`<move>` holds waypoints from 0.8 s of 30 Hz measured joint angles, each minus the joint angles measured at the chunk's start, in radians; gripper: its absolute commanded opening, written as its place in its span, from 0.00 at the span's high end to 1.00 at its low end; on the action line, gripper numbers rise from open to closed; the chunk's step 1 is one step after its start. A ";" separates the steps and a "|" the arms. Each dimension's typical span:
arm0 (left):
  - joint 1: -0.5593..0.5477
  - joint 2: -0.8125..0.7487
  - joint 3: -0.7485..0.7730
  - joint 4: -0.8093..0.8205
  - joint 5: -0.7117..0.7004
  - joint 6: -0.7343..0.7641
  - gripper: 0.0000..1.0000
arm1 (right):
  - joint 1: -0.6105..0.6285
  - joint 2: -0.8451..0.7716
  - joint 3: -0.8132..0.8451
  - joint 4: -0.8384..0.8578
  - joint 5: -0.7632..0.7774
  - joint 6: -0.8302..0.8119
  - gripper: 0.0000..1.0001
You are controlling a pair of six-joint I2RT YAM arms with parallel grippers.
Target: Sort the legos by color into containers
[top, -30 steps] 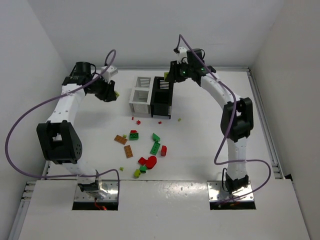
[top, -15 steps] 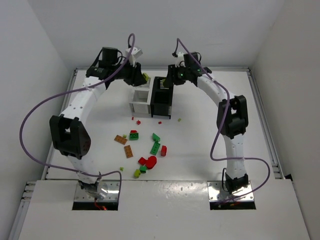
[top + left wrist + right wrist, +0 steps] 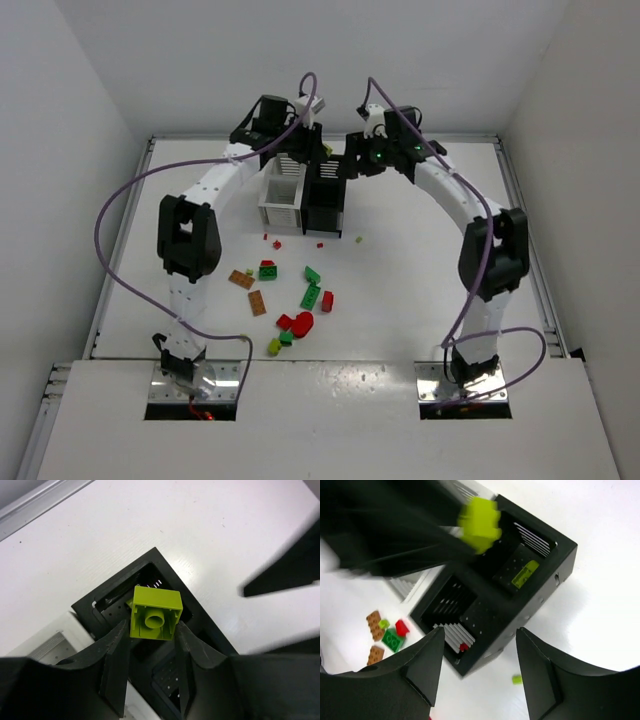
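The yellow-green square plastic brick (image 3: pixel 156 612) hangs above the far compartment of the tall black slatted plastic bin (image 3: pixel 87 612), pinched underside-up between the fingers of the left gripper (image 3: pixel 150 630). Inside that bin lies a flat yellow-green brick (image 3: pixel 525 573). Just right of the bin's far end, the right gripper (image 3: pixel 480 635) hovers with its fingers spread wide and nothing between them. A white slatted bin touches the black bin's left side. In front of it, red, green and orange-brown bricks (image 3: pixel 290 295) lie scattered on the white table (image 3: pixel 420 260).
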 measured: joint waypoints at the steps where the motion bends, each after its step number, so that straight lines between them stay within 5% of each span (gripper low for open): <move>1: -0.006 0.017 0.009 0.003 -0.009 -0.002 0.79 | -0.001 -0.034 -0.023 -0.002 0.002 -0.008 0.40; 8: -0.019 0.079 0.036 0.007 -0.068 -0.007 0.58 | -0.020 -0.224 -0.187 0.009 -0.011 -0.056 0.40; 13: -0.019 0.106 0.053 0.006 -0.085 -0.003 0.33 | -0.030 -0.247 -0.294 -0.018 -0.063 -0.091 0.43; 24: -0.006 -0.012 0.000 0.007 -0.092 -0.011 0.33 | 0.029 -0.291 -0.396 -0.106 -0.191 -0.290 0.49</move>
